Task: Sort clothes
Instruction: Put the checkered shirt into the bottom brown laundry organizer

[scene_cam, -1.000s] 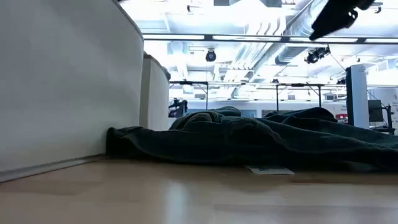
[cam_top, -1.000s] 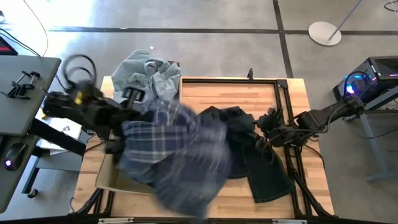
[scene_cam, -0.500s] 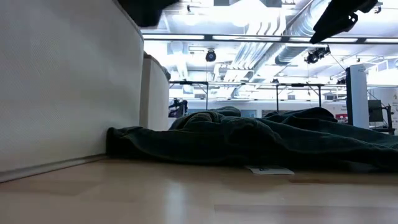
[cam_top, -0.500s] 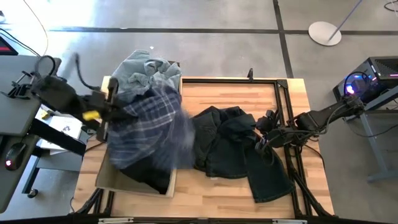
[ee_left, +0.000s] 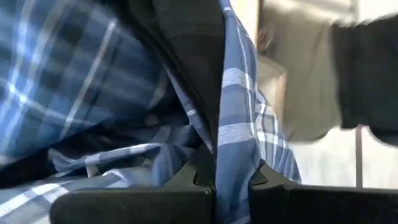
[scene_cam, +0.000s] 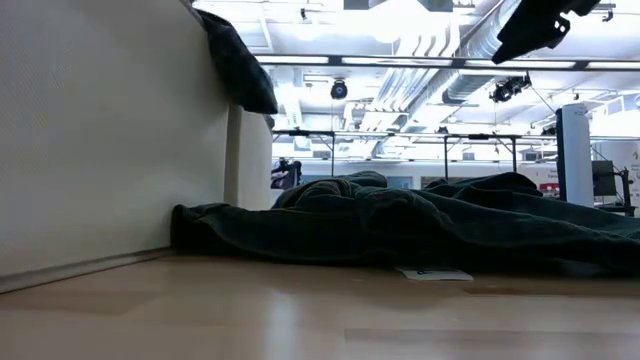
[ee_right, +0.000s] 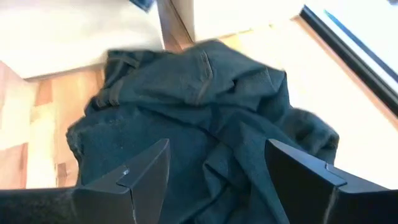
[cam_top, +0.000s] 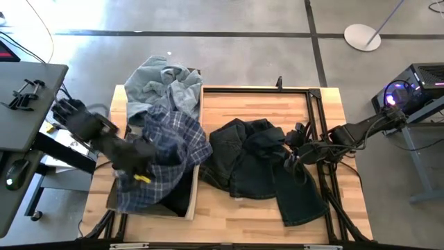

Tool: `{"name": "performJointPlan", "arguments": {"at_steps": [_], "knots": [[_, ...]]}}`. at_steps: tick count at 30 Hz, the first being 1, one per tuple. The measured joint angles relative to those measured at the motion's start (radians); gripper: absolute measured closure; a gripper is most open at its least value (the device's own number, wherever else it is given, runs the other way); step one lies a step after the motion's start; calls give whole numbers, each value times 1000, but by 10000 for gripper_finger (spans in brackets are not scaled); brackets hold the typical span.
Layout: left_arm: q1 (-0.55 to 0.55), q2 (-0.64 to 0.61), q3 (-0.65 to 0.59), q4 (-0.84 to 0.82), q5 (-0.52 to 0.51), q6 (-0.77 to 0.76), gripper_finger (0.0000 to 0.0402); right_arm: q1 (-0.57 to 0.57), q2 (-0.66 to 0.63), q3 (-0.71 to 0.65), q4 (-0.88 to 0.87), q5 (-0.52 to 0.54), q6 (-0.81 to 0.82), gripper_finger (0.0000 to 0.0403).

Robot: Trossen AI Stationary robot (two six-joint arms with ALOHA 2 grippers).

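**Plaid shirt over the front bin, jeans on the table**

The left gripper (cam_top: 142, 169) is sitting over the front beige bin (cam_top: 116, 203) at the left end of the table (cam_top: 257, 104), and its fingers are pinched tight on the navy-white plaid shirt (cam_top: 170, 142). In the left wrist view the blue plaid fabric (ee_left: 236, 124) runs right down between the two dark fingers, so it's clamped on the cloth. The shirt is draped across the bin, spilling over the edge that faces the middle of the table; the low view catches a dark fold (scene_cam: 240, 65) hanging over the top of the bin wall (scene_cam: 100, 130).

Behind it, the second bin is piled with pale blue denim (cam_top: 163, 80).

The dark denim jeans (cam_top: 267, 167) lie crumpled mid-table, one leg stretching toward the front edge, touching the front bin's side.

The right gripper (cam_top: 291, 149) hovers above the jeans' right side, fingers (ee_right: 143, 171) spread wide with nothing between them, just dark denim (ee_right: 199, 118) underneath.
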Motion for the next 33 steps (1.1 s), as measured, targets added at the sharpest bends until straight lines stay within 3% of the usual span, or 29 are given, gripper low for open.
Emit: {"name": "performJointPlan", "arguments": {"at_steps": [5,8,15,18,25,33], "knots": [[4,51,-141,5,38,-70,401,0,0,0,83,0,-88,153],[29,55,-280,106,63,-73,401,0,0,0,121,-1,-146,153],[148,57,-673,617,393,-55,401,0,0,0,131,-11,-182,153],[184,81,-789,681,471,-76,400,0,0,0,131,-11,-182,153],[255,53,-847,605,504,-81,356,0,0,0,129,-12,-179,153],[340,-143,-848,636,512,-156,243,0,0,0,128,-12,-148,153]]}}
